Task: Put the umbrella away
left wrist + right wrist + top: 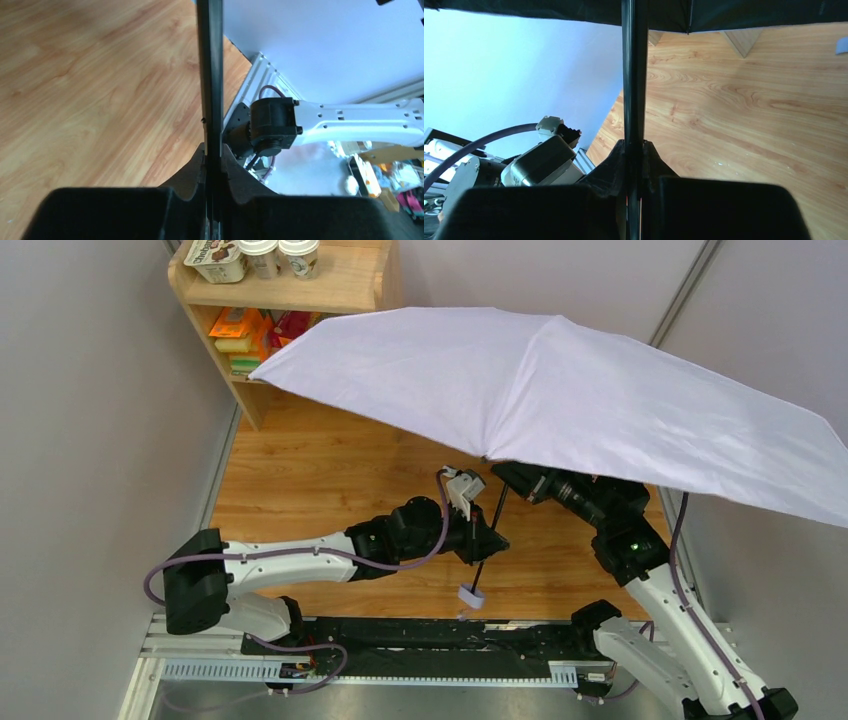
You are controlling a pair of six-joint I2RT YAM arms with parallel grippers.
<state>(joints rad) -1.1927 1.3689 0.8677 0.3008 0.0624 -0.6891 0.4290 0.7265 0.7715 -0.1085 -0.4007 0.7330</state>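
We see the pale lilac fabric umbrella [560, 390] spread open above the wood-grain surface [320, 470]. Its canopy reaches from the light wooden shelf [300, 285] at back left out over the right arm. The left end effector [214, 150] is pinching the thin black shaft [481, 565] low down, just above the small lilac handle [470, 596]. The right end effector [634, 145] is clamped on the same shaft higher up, just beneath the canopy.
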